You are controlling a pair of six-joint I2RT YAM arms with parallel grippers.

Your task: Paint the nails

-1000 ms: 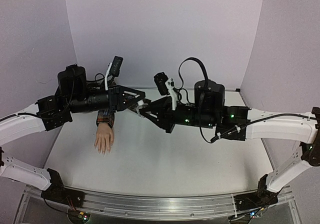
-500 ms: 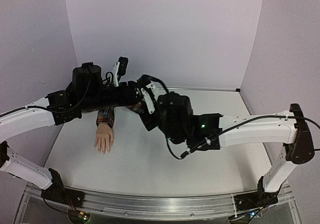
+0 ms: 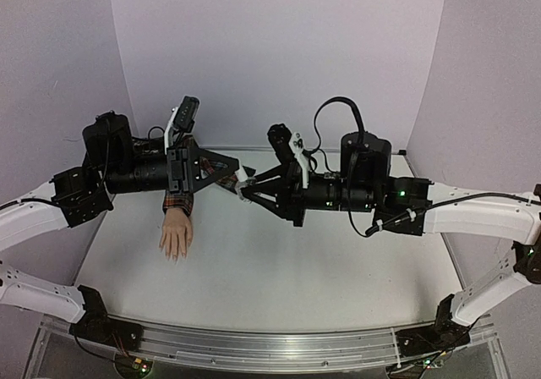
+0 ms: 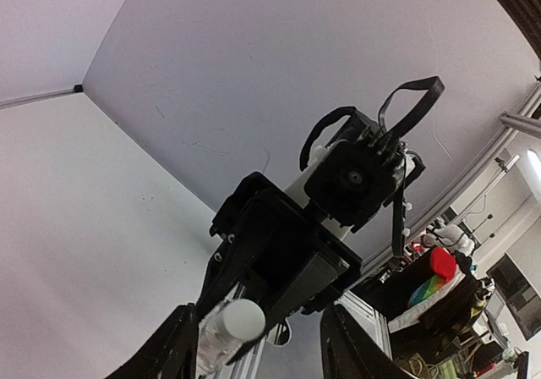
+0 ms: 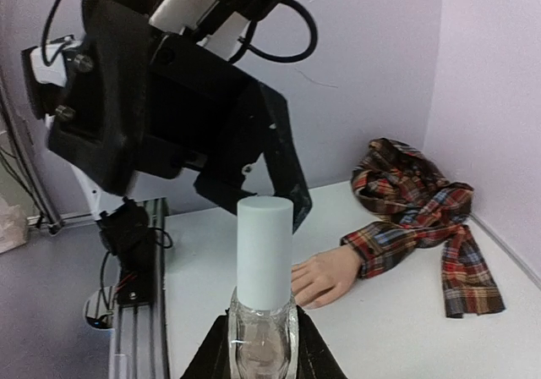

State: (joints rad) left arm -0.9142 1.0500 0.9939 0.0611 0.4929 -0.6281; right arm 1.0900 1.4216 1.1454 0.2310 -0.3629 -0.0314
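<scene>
A flesh-coloured mannequin hand (image 3: 176, 235) in a plaid sleeve (image 3: 178, 200) lies palm down at the table's left. Its nails (image 3: 173, 256) point toward the near edge and are too small to make out. Above the table's middle, my right gripper (image 3: 246, 190) is shut on the glass body of a small clear bottle (image 5: 262, 341) with a white cap (image 5: 265, 248). My left gripper (image 3: 221, 170) faces it, open, its fingers (image 4: 179, 345) on either side of the cap (image 4: 239, 318). In the right wrist view the hand (image 5: 325, 276) lies beyond the bottle.
The plaid shirt (image 5: 414, 201) is heaped against the back right wall in the right wrist view. Lilac walls close the table on three sides. A metal rail (image 3: 254, 345) with the arm bases runs along the near edge.
My left gripper has gone from shut on the bottle's cap to open. The right arm swung round with the bottle and came back to where it was.
</scene>
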